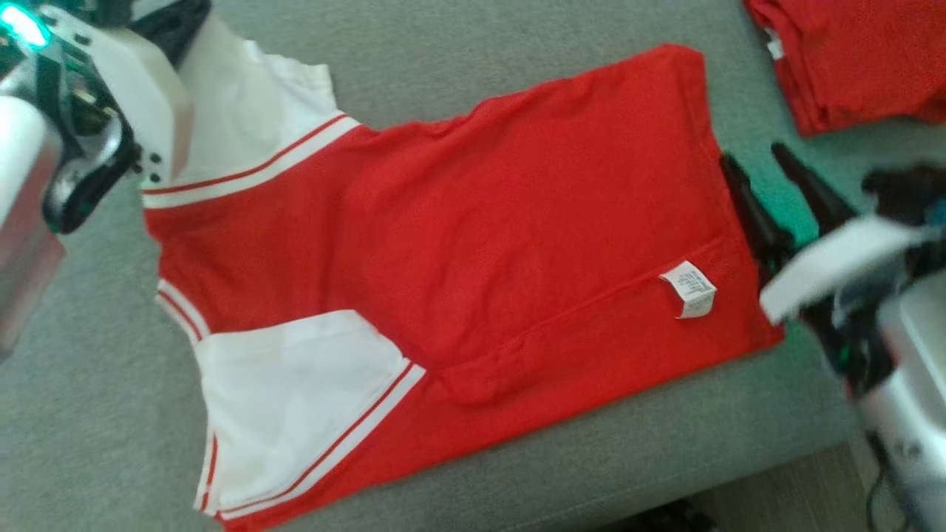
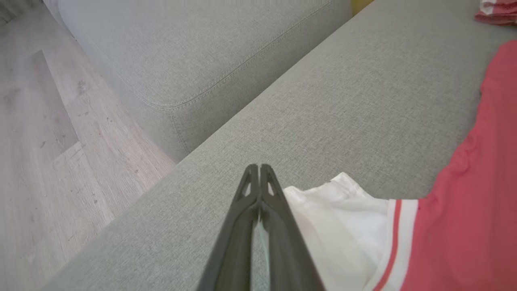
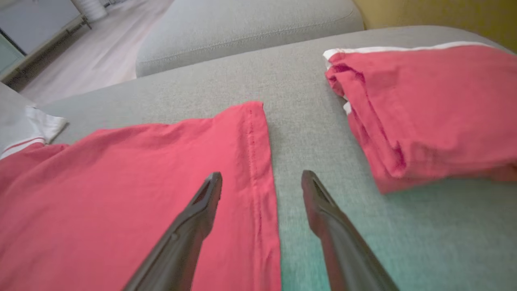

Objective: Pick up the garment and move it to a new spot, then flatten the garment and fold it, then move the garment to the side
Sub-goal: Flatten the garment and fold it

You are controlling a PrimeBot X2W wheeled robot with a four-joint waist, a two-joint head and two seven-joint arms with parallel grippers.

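Observation:
The garment [image 1: 480,244], a red shirt with white sleeves, lies spread on the grey sofa seat [image 1: 89,414], its white label [image 1: 689,290] near the hem. My left gripper [image 2: 258,165] is at the far white sleeve [image 2: 343,218], its fingers pressed together. The sleeve's edge runs under them and a pale sliver of cloth shows between them. In the head view the left gripper [image 1: 174,26] sits at the top left over that sleeve [image 1: 244,111]. My right gripper [image 1: 754,154] stands open at the hem. One finger is over the red cloth [image 3: 121,194], the other over bare cushion.
A folded red garment pile [image 1: 850,59] lies on the seat beyond the hem, to the right of my right gripper [image 3: 261,174]. Another grey cushion [image 2: 181,52] adjoins the seat, with wooden floor [image 2: 40,141] beside it. The seat's front edge [image 1: 776,473] runs along the lower right.

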